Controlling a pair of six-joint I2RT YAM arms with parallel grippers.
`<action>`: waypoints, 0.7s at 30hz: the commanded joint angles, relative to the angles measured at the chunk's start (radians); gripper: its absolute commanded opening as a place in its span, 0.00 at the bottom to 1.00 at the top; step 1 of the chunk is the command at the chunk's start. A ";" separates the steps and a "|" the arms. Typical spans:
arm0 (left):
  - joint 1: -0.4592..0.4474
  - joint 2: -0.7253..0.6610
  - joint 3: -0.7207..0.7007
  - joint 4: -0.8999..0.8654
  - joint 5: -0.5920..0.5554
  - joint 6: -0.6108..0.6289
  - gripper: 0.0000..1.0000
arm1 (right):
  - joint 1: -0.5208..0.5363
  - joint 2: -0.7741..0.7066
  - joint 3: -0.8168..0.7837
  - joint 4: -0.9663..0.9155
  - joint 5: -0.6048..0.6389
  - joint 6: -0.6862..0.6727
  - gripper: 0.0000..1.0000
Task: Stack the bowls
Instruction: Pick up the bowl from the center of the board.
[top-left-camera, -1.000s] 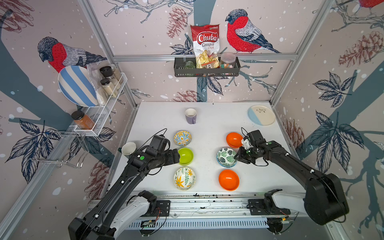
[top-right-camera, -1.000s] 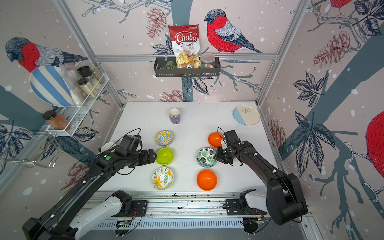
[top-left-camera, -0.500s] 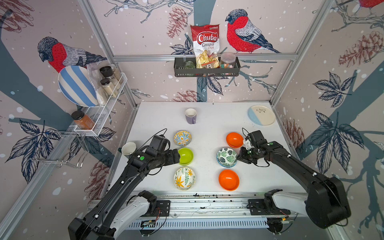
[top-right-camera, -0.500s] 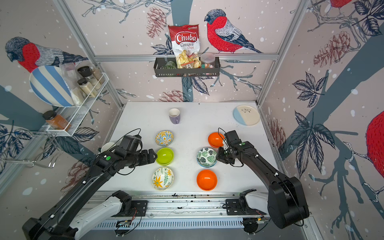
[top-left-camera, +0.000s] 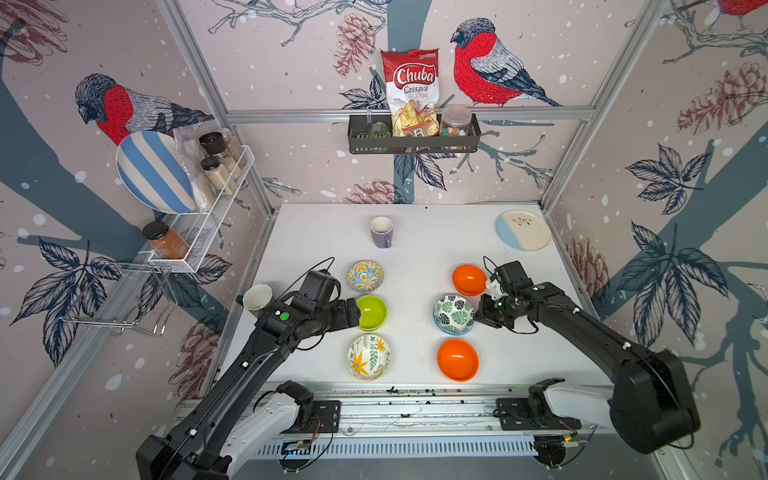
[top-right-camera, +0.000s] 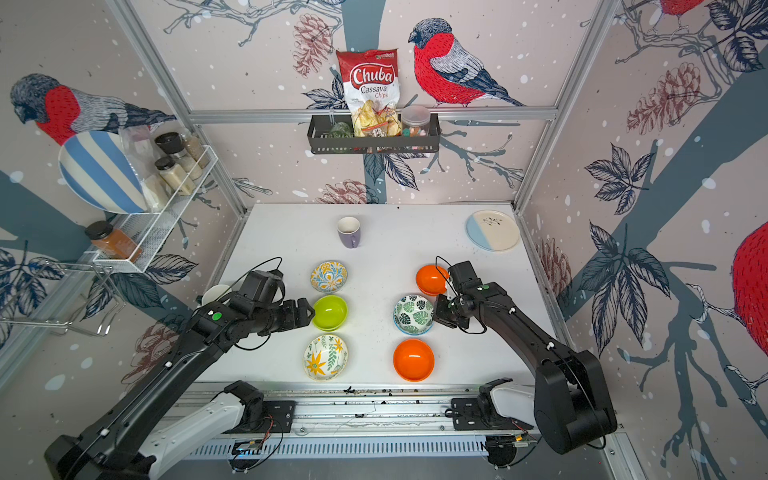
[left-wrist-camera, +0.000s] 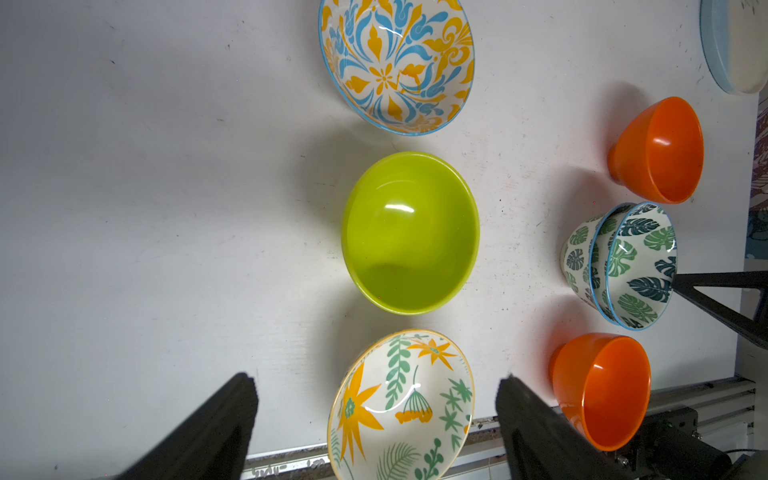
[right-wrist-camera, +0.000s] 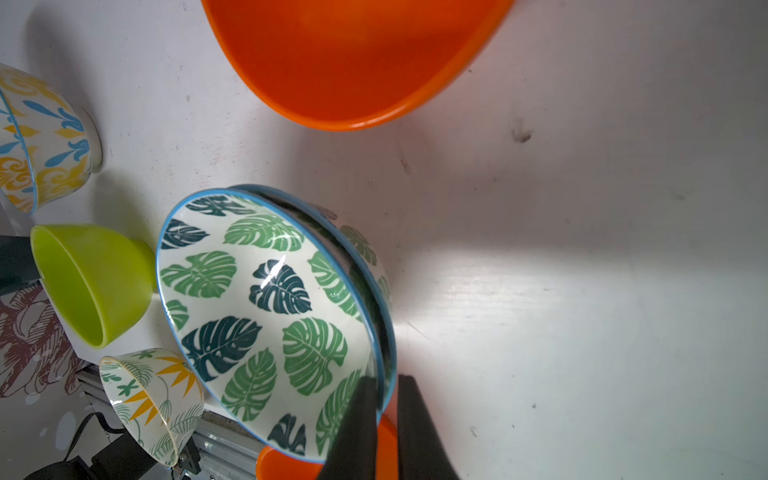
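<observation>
While my right jaws are clamped on the rim of the upper leaf-print bowl (right-wrist-camera: 266, 299), that bowl sits nested, a little askew, inside the lower leaf-print bowl (left-wrist-camera: 575, 253). The pair is in the middle of the row of bowls nearer the right edge of the counter (top-left-camera: 419, 257). Whether the lower bowl's wall is caught in the pinch too, I cannot tell. My left jaws stand wide apart and empty, held well above the counter, up and to the left of the lime green bowl (top-left-camera: 371, 312), clear of it. As I judge it, the job is barely begun: this leaf-print pair is the only nesting on the counter, and five bowls stand singly. In the left row, the blue-and-yellow floral bowl (top-left-camera: 365, 276) lies toward the far edge, the lime one is in the middle, and the yellow-flower bowl (top-left-camera: 368, 357) is close to the front edge. In the right row, the far orange bowl (top-left-camera: 468, 279) and the near orange bowl (top-left-camera: 457, 359) flank the leaf-print pair, each apart from it. All five have yet to join one pile, so most of the work lies ahead. The purple mug (top-left-camera: 382, 232) and the cream-and-blue plate (top-left-camera: 523, 230) by the far edge are no part of it.
</observation>
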 joint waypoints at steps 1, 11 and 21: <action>-0.003 -0.001 0.000 0.020 -0.002 0.001 0.92 | 0.001 -0.007 0.000 0.001 -0.008 0.002 0.14; -0.022 0.006 0.007 -0.021 -0.054 -0.026 0.92 | -0.001 -0.095 0.022 -0.003 -0.014 -0.002 0.31; -0.067 -0.067 -0.120 -0.049 -0.012 -0.176 0.80 | 0.000 -0.158 0.054 -0.031 0.032 -0.003 0.39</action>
